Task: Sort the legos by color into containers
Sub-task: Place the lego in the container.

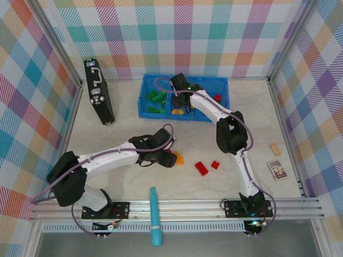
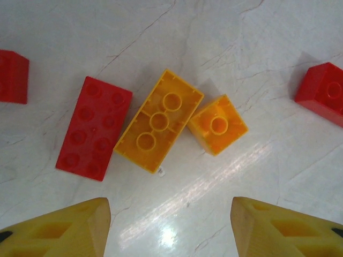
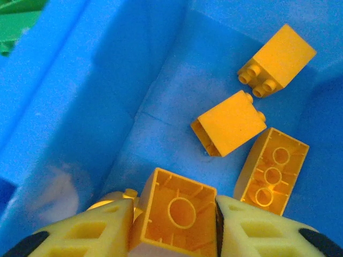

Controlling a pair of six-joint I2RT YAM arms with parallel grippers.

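Left gripper [image 2: 170,217] half open, empty. Long yellow brick [image 2: 158,121] on table, upside down, centre of left wrist view, just up-frame of jaw gap. Long axis lower left to upper right, skewed to my jaws. I judge wrist twist needed first. Small orange brick [image 2: 218,124] touches its right side. Right gripper [image 3: 174,208] over blue tray [image 1: 211,81], middle compartment, letting go of square yellow brick [image 3: 180,215]; left arm nearer.

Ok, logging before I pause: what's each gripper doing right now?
Left gripper: open, holding nothing.
Right gripper: letting go of a yellow brick.
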